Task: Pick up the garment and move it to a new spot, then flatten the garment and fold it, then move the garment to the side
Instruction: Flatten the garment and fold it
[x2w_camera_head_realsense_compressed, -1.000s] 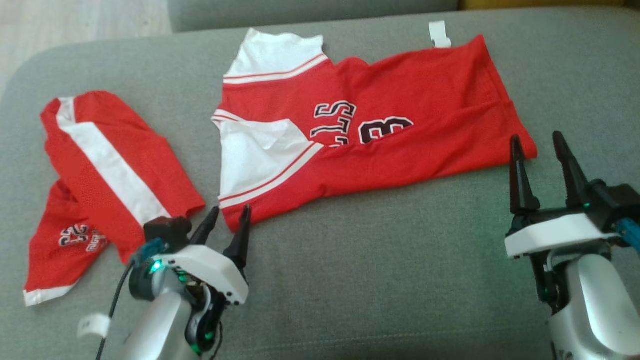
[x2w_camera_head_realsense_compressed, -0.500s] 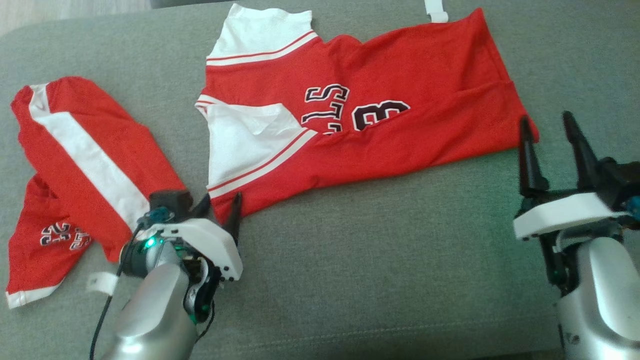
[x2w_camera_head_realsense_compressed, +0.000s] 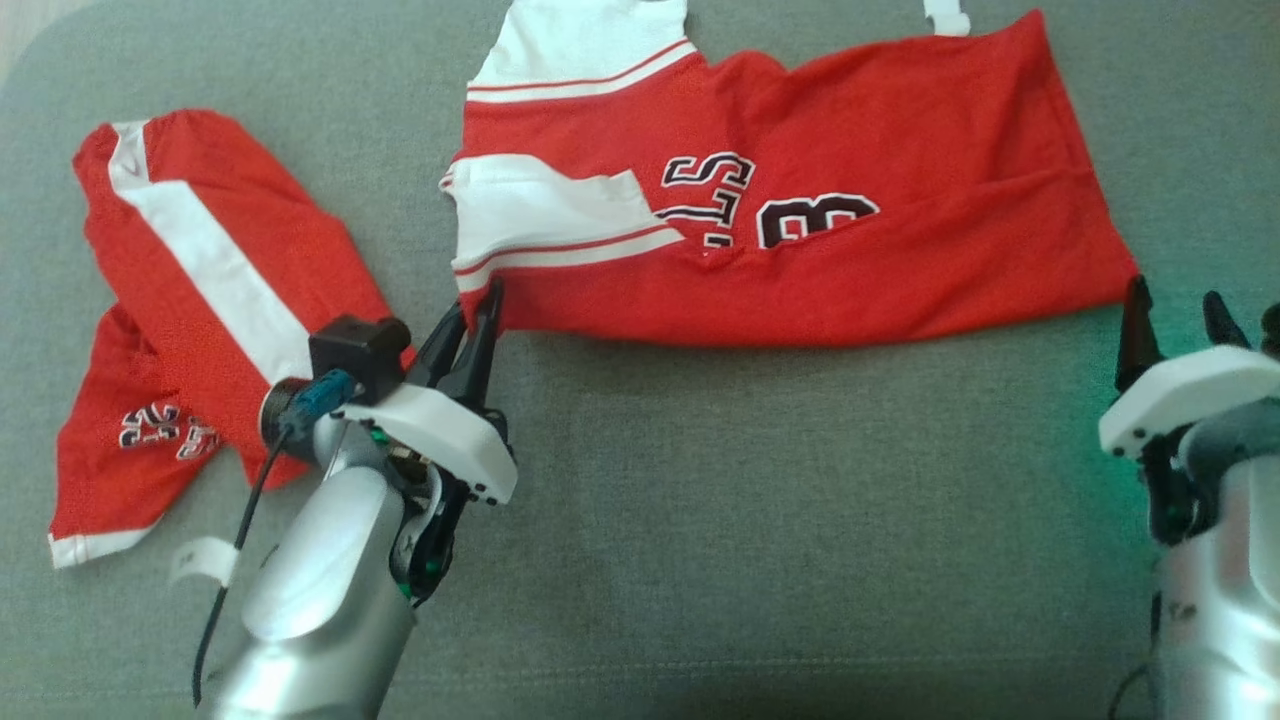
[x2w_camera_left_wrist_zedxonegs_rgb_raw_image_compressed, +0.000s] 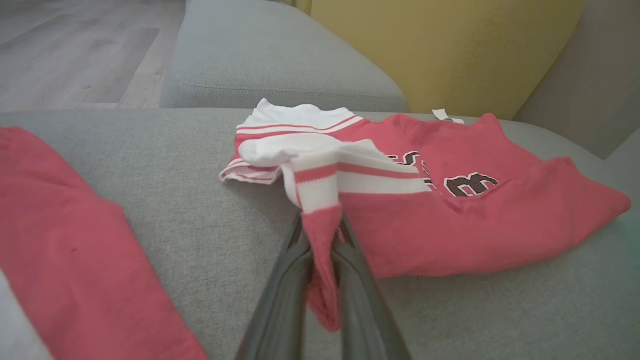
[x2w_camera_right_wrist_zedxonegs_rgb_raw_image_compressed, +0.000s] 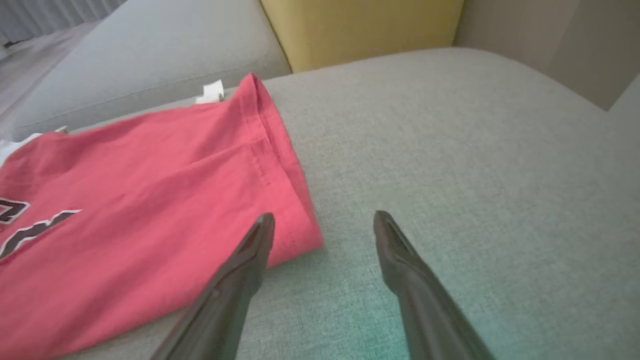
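Now, at my far left the shorts (x2w_camera_head_realsense_compressed: 200, 290) lie rumpled on the sofa (x2w_camera_head_realsense_compressed: 760, 520), apart from the work; I judge they play no part in this step. Just right of them my left gripper (x2w_camera_head_realsense_compressed: 478, 305) is clamped on the jersey (x2w_camera_head_realsense_compressed: 850, 270), pinching its near left corner where the red hem runs under the white sleeve stripe. In the left wrist view the cloth bunches between my fingers and seems drawn a little off the cushion, so the grip looks firm. I hold this corner because it is one end of the near edge. With an end in each gripper, the jersey should lift spread out rather than in a heap.

The jersey itself lies across the middle of the sofa, lettering up. A white sleeve is turned in at its left and a tag (x2w_camera_head_realsense_compressed: 945, 15) shows at its far edge.

At the right, my right gripper (x2w_camera_head_realsense_compressed: 1175, 300) hovers with its jaws wide apart, just beside the near right corner. In the right wrist view one fingertip shows against the red hem, the other against bare cushion. Whether either touches, I cannot tell. The corner is not yet between them. I judge the next move is to straddle it, go low and close without snagging the sofa.
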